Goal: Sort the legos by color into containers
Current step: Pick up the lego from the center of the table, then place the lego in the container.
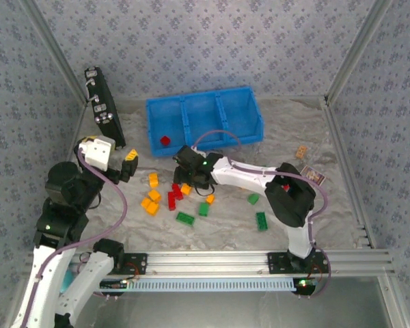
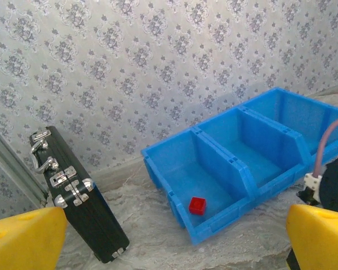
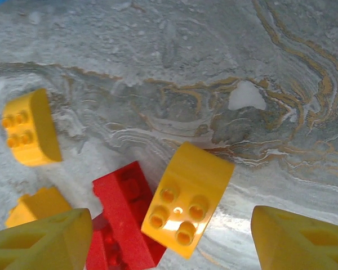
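Note:
The blue tray [image 1: 222,96] with its three containers stands at the back centre. One red lego [image 1: 165,141] lies in the left container [image 2: 214,169], where it shows as a small red brick [image 2: 197,205]. Orange-yellow [image 1: 150,203], red [image 1: 174,196] and green [image 1: 185,219] legos lie scattered on the table in front. My right gripper [image 1: 189,181] hangs low over this pile, open [image 3: 169,242]. A yellow brick [image 3: 187,198] lies between its fingers without touching them, beside a red brick [image 3: 127,216]. My left gripper [image 1: 128,164] is raised at the left, open and empty [image 2: 174,247].
A black case with silver latches [image 1: 101,104] leans against the left wall, left of the tray [image 2: 73,202]. Two small flat items [image 1: 314,176] lie at the right of the table. More green bricks [image 1: 262,221] lie toward the right arm's base.

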### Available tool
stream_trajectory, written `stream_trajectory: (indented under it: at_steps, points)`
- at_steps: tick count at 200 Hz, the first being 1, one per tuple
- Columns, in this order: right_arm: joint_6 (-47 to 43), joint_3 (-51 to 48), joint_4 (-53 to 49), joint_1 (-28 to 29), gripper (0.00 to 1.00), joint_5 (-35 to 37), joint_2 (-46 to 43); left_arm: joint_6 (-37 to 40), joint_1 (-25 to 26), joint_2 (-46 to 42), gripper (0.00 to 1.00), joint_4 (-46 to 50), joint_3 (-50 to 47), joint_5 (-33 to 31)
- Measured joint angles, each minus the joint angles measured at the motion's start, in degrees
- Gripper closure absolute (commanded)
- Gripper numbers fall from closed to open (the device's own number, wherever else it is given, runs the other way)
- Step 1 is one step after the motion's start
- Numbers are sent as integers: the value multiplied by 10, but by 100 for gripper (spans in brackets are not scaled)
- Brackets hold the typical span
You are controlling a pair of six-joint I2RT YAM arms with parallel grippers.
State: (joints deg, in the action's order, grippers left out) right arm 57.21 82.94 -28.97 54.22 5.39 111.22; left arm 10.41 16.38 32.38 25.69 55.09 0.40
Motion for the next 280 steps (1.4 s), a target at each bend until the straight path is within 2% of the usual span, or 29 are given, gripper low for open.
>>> stream_trajectory:
  at_steps: [21,50,71,94,131,154,181,225,253,280]
  points:
    - [3,20,-26,-1,23,0,24,0,3,-6,0,-7,-12,2]
    - [3,27,-49,-1,30,2,46,0,7,-9,0,-16,-29,-16]
    - [2,27,-56,-2,39,2,56,0,10,-9,0,-28,-37,-33]
    - [-11,27,-58,-7,57,0,63,0,10,-7,0,-32,-42,-35]
    - [-37,27,-64,-21,69,0,61,-32,10,45,2,21,-15,-62]
    - [-75,19,-78,-34,71,2,42,-83,9,104,4,74,11,-81]
    - [-151,12,-112,-68,71,8,-29,-157,2,139,4,107,-9,-80]
    - [-297,37,-141,-177,71,39,-155,-271,-19,174,6,130,-53,-59]
    - [-363,39,-109,-240,71,66,-166,-321,-21,218,9,128,-72,-43]
    - [-405,41,-56,-280,70,79,-126,-357,-21,264,12,116,-85,-31]
